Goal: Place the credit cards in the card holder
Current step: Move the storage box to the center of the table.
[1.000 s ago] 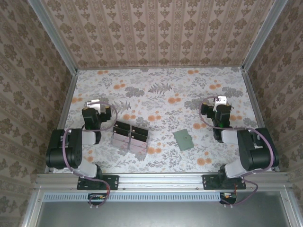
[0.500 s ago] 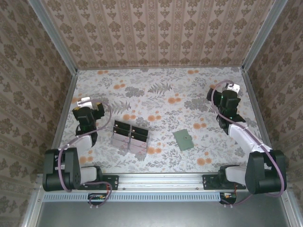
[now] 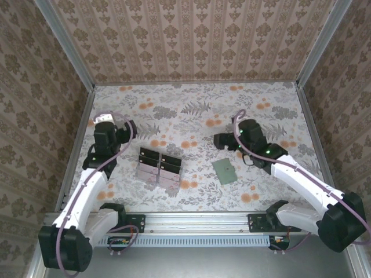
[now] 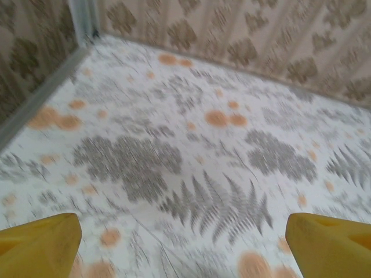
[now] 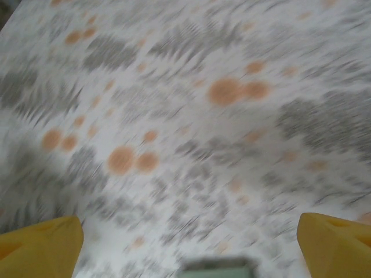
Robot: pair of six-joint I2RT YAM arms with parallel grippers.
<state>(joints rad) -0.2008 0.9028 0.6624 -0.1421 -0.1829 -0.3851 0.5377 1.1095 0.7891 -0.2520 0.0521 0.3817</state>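
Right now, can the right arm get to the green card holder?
Probably yes: the right gripper hovers open just beyond the card holder, with nothing lying between them.

Two arms in white, black and yellow
The left arm (image 3: 87, 194) and the right arm (image 3: 301, 179) each have smooth white link shells between bulky, rounded black joint housings, the biggest at the shoulder, and each stands on a flat black base plate (image 3: 126, 220). A thin mauve cable (image 3: 116, 115) runs along each arm and loops free near the black wrist head. In the wrist views the left gripper (image 4: 185, 246) and the right gripper (image 5: 188, 246) show blunt, glossy yellow fingertips (image 4: 37, 243) with softly rounded edges, one at each lower corner
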